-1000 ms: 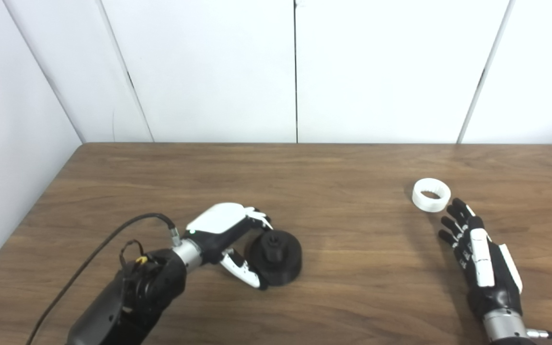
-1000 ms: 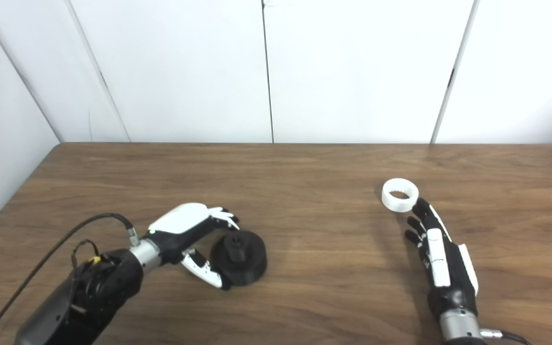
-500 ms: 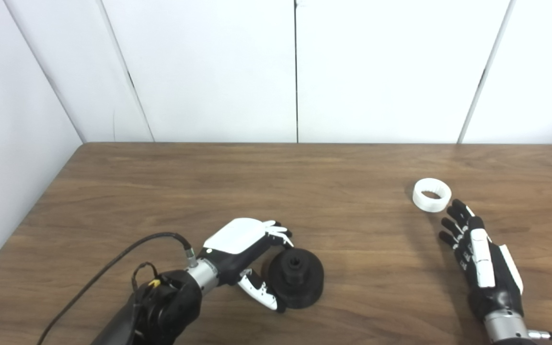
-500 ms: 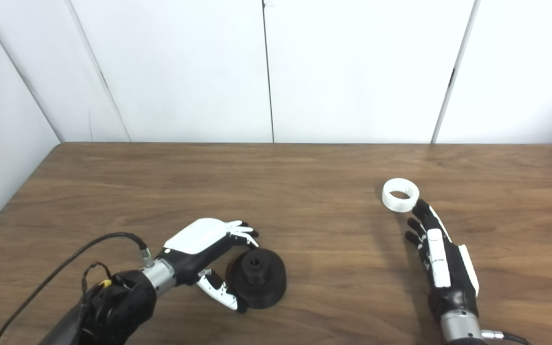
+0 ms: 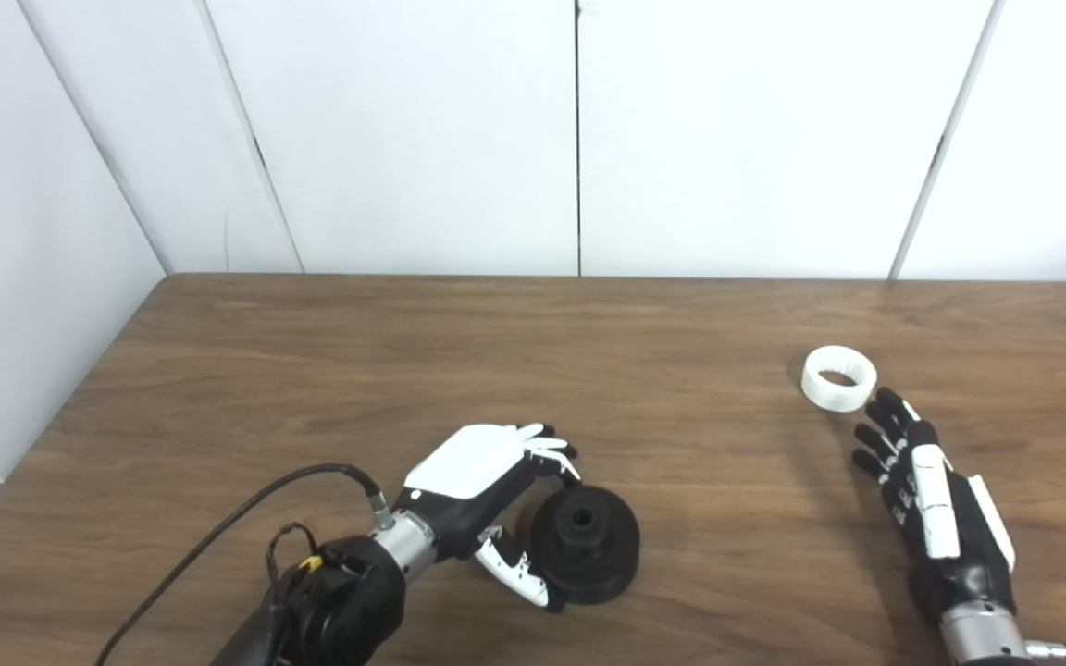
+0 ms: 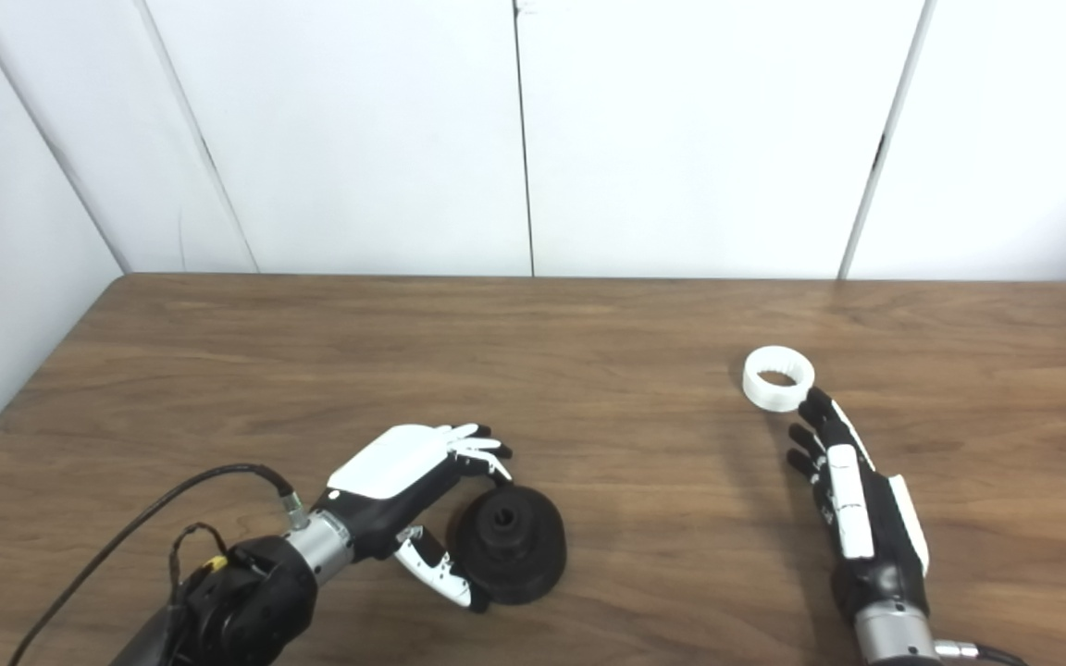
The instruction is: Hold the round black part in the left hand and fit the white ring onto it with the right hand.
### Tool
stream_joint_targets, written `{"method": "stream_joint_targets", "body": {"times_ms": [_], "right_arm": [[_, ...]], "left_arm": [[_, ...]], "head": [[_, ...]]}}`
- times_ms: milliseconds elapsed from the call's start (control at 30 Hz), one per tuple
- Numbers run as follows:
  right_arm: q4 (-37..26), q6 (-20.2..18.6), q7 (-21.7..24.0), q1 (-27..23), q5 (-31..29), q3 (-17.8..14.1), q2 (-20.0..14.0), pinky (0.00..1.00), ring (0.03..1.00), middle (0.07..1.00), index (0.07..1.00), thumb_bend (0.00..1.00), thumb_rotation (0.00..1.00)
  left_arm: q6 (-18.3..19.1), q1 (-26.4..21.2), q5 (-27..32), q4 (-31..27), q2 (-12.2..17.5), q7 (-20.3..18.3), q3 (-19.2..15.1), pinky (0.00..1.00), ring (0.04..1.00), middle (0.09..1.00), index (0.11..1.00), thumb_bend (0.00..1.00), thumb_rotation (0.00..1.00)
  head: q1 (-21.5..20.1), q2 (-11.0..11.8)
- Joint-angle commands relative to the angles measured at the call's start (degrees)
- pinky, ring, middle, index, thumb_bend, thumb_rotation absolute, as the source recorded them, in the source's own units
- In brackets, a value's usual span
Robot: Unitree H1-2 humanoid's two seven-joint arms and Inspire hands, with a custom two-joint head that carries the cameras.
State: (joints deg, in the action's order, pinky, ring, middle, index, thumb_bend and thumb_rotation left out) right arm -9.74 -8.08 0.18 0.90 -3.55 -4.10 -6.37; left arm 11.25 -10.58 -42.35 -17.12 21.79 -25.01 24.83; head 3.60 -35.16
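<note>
- The round black part (image 5: 585, 545) sits on the brown table (image 5: 533, 370), near the front.
- The left hand (image 5: 487, 490) curls around its left side, fingers above and thumb below, touching it.
- The white ring (image 5: 837, 377) lies far to the right.
- The right hand (image 5: 931, 499) hovers flat with fingers spread, tips just beside the ring.

Left arm comes in low from bottom left, cable looped off the wrist. Left hand (image 5: 487, 490) lies on its side, white back up, fingers (image 5: 547, 446) curled over and thumb underneath, cupped round the black part (image 5: 586, 544). Right forearm comes up from bottom right. Right hand (image 5: 926, 499) hovers flat, palm down, fingers (image 5: 877, 427) straight and slightly spread, holding nothing.
</note>
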Motion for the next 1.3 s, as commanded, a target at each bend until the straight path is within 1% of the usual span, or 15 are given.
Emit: {"method": "stream_joint_targets", "body": {"times_ms": [0,67,300,567,767,900,1067,1133,1167,1200,1233,1267], "right_arm": [[-1.5,-0.5,0.7,-0.35,-0.07,0.08,-0.36,0.87,0.906,0.933,0.938,0.56,1.0],[-1.87,-0.94,0.67,-0.34,-0.23,0.04,-0.34,0.87,0.902,0.931,0.935,0.56,1.0],[-2.21,-1.77,0.43,-0.56,-0.42,-0.35,-0.43,0.89,0.918,0.935,0.938,0.58,0.99],[-2.99,-2.57,0.38,-0.54,-0.54,-0.1,-0.25,0.9,0.911,0.937,0.937,0.56,1.0],[-3.13,-2.86,0.07,-0.52,-0.18,-0.06,-0.05,0.88,0.905,0.93,0.931,0.55,0.99],[-3.11,-2.92,0.06,-0.56,0.16,0.02,-0.14,0.88,0.909,0.929,0.93,0.56,1.0],[-2.8,-2.41,0.28,-0.94,-0.24,-0.26,-0.2,0.9,0.927,0.939,0.938,0.57,1.0],[-2.63,-2.22,0.49,-1.36,-0.92,-0.7,-0.46,0.92,0.938,0.943,0.939,0.57,0.98],[-3.04,-2.76,0.44,-2.04,-0.68,-0.89,-1.03,0.92,0.94,0.943,0.937,0.57,0.95],[-3.69,-3.5,0.06,-2.86,1.04,-0.74,-1.95,0.92,0.94,0.943,0.932,0.56,0.91],[-4.16,-4.06,-0.22,-3.41,2.38,-0.58,-2.57,0.89,0.928,0.932,0.915,0.56,0.84],[-4.54,-4.58,-0.9,-4.66,6.65,0.2,-4.29,0.88,0.926,0.93,0.911,0.56,0.82]], "left_arm": [[-0.56,0.59,0.22,-0.13,0.09,-2.98,1.74,0.96,0.972,0.899,0.635,0.85,0.23],[-0.85,0.67,0.31,-0.06,0.1,-2.98,1.66,0.95,0.967,0.895,0.632,0.85,0.22],[0.13,-0.02,1.77,-0.31,0.88,-5.82,1.72,0.95,0.976,0.911,0.642,0.83,0.23],[1.95,0.01,3.81,-1.44,1.08,-8.4,1.28,0.91,0.973,0.914,0.659,0.84,0.22],[1.86,-0.04,4.27,-2.3,1.55,-9.72,1.42,0.92,0.976,0.917,0.668,0.83,0.24],[2.49,-0.17,4.42,-2.82,1.73,-10.75,1.35,0.92,0.982,0.921,0.668,0.83,0.25],[2.99,-0.3,4.1,-3.21,1.81,-11.44,1.26,0.92,0.985,0.922,0.681,0.82,0.24],[2.98,-0.25,3.84,-3.13,1.8,-11.28,1.3,0.93,0.984,0.92,0.683,0.83,0.23],[2.83,-0.23,3.88,-3.01,1.85,-11.16,1.29,0.93,0.983,0.919,0.681,0.83,0.23],[2.63,-0.22,3.95,-2.88,1.92,-11.05,1.27,0.93,0.983,0.92,0.675,0.83,0.23],[2.49,-0.22,4.04,-2.78,1.97,-10.99,1.25,0.93,0.983,0.92,0.674,0.83,0.23],[2.11,-0.28,3.97,-2.6,2.12,-10.89,1.34,0.93,0.983,0.92,0.674,0.83,0.23]], "head": [[0.04,-0.08],[-0.12,-0.06],[-0.15,-0.26],[-0.18,-0.62],[-0.13,-0.85],[-0.05,-0.9],[-0.01,-0.96],[-0.05,-0.97],[-0.32,-1.13],[-0.42,-1.06],[-0.48,-1.06],[-0.68,-1.1]]}}
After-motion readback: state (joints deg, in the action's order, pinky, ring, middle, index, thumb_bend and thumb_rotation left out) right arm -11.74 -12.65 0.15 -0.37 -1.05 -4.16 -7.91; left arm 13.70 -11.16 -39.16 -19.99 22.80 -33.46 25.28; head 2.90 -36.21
